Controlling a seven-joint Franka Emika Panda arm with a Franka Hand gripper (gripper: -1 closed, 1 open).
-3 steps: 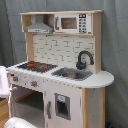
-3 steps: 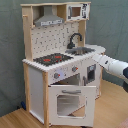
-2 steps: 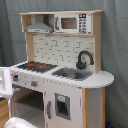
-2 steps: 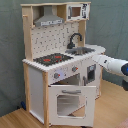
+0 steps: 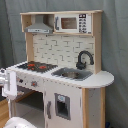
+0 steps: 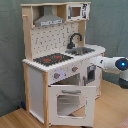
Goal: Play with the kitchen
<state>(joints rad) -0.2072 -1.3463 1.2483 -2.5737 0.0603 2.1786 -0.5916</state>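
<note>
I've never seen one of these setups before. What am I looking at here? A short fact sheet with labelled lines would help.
Main object: toy kitchen, white and light wood
Cooktop: black hob with red rings
Sink area: sink with black faucet beside the hob
Upper shelf: grey hood and microwave
Oven door: oven door with a window, swung open and down in the second exterior view
Robot: white arm reaching in from the second exterior view's right, at counter height
Gripper: not clearly visible
Backdrop: grey curtain
Floor: wood floor
</note>
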